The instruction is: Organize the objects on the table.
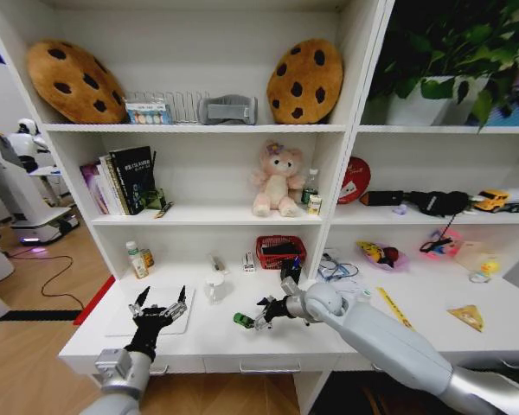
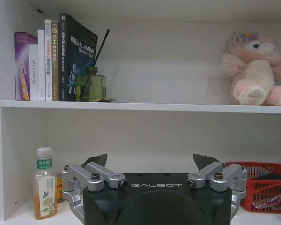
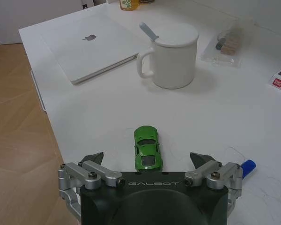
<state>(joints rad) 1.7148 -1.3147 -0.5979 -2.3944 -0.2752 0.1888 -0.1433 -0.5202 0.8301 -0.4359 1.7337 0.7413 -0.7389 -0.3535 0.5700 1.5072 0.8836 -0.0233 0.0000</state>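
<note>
A tiny green toy car (image 3: 146, 147) lies on the white table (image 1: 268, 341) near its front edge. My right gripper (image 1: 264, 313) hovers open just to the right of the car (image 1: 243, 321), which sits between the spread fingers (image 3: 94, 158) in the right wrist view. The slim silver laptop (image 1: 147, 313) lies closed at the table's left end, also seen as the laptop (image 3: 91, 44). Above it my left gripper (image 1: 160, 304) is raised, open and holding nothing; in its own view the left gripper (image 2: 152, 160) faces the shelf. A yellow ruler (image 1: 394, 307) lies on the right.
A white mug (image 3: 171, 56) with a spoon stands between the laptop and the car. A small bottle (image 2: 44, 190) and a red basket (image 2: 264, 187) sit by the back wall. A blue-capped item (image 3: 247, 165) lies beside my right gripper. Shelves above hold books, cookie cushions and a pink plush.
</note>
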